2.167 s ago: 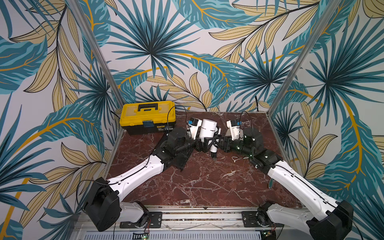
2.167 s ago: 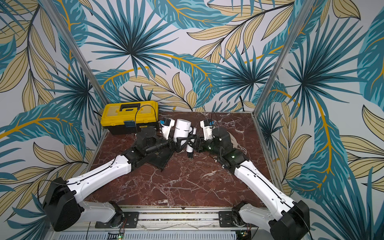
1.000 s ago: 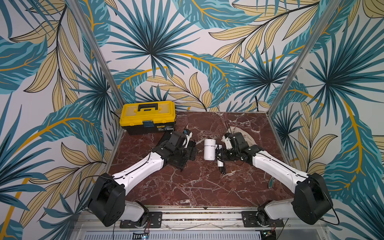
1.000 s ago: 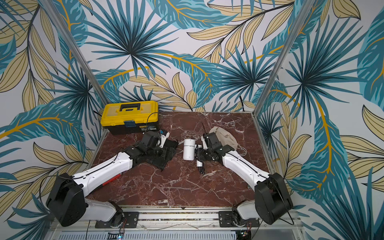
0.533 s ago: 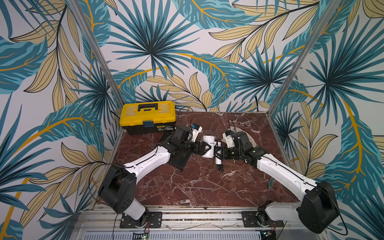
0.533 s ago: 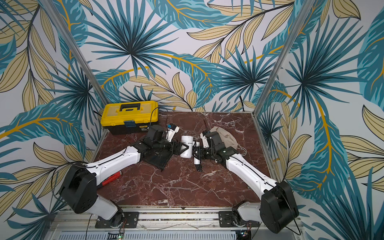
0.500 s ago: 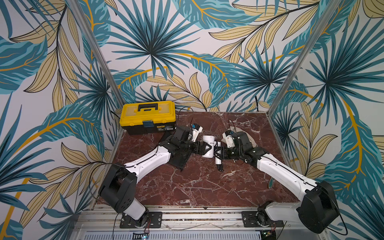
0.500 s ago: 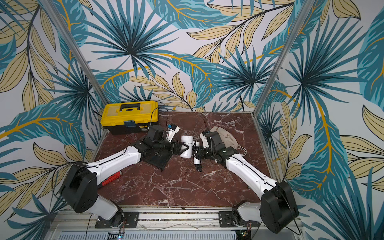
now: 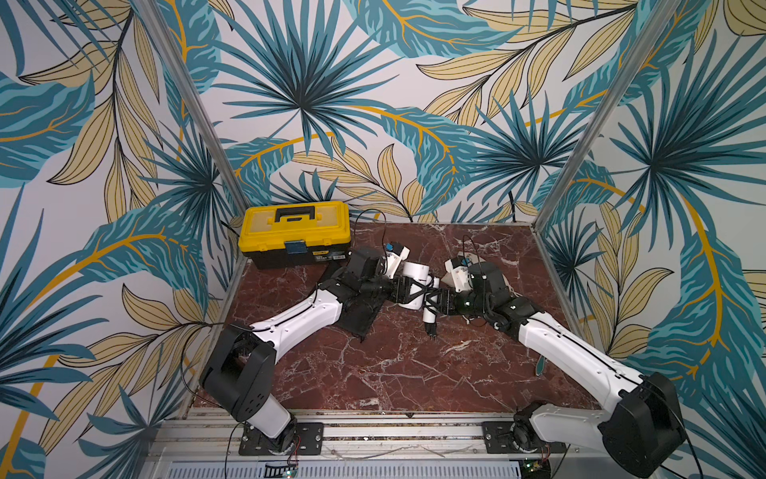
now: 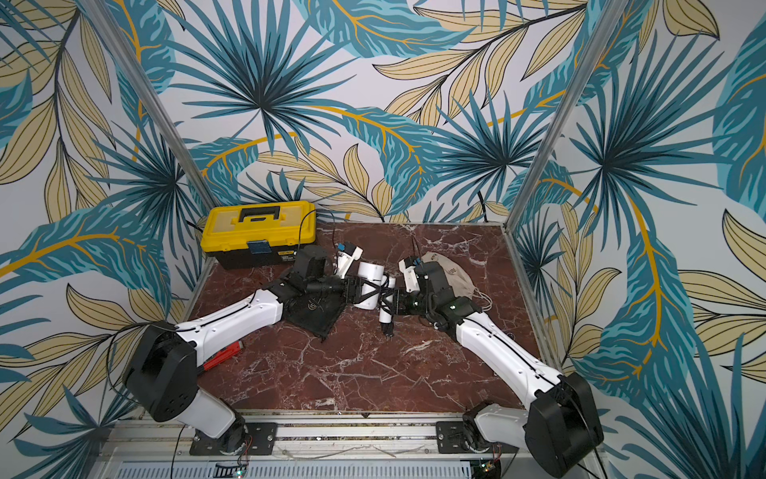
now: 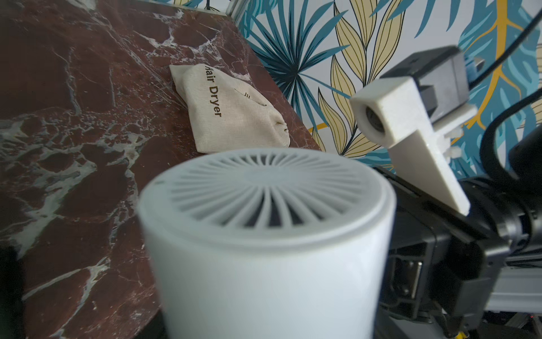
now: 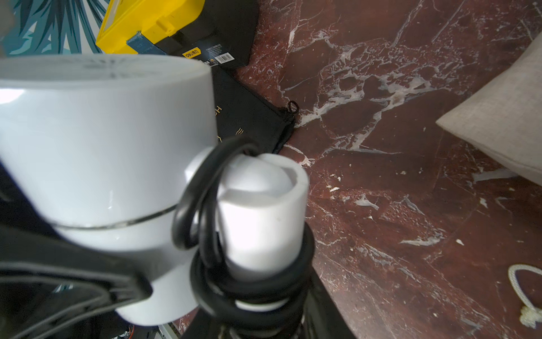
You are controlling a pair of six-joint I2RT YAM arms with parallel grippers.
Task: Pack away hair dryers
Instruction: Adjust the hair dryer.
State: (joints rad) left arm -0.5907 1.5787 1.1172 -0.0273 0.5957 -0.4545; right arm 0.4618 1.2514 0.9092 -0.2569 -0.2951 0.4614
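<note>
**White dryer shared between both arms at mid-table: hard, slick shell, loose cord**

Nearest you, the red-brown marble tabletop [image 9: 393, 373] holds nothing that bears on the grip. At mid-table, the small white hair dryer [image 9: 416, 271] with the short round barrel sits between your two arms and seems lifted off the surface. Your right gripper [image 9: 435, 299] is clamped on its slim handle [image 12: 261, 223], just where the black cord [image 12: 202, 205] is wound in loops, and the plug [image 9: 432, 331] dangles below. Your left gripper [image 9: 410, 290] straddles the barrel, one finger on each side. I cannot tell whether they press on it yet.

Expect a light, rigid thing. The plastic is smooth and glossy, so it is probably slippery, and the round barrel may roll between flat pads. Take it across the barrel's middle, clear of the vent grille [image 11: 264, 193] at the end, whose thin ribs look like the easiest part to damage. The handle is a fair hold, but the soft cord under the pads may let it twist. Loose loops could also snag a bag mouth.

Beside the dryer, under your left arm, lies the flat black fabric drawstring bag [image 10: 315, 309]. Behind your right arm is the plump-looking beige cloth bag [image 11: 234, 108] printed "Hair Dryer". Farthest back stands the closed yellow plastic toolbox [image 9: 294, 230].
</note>
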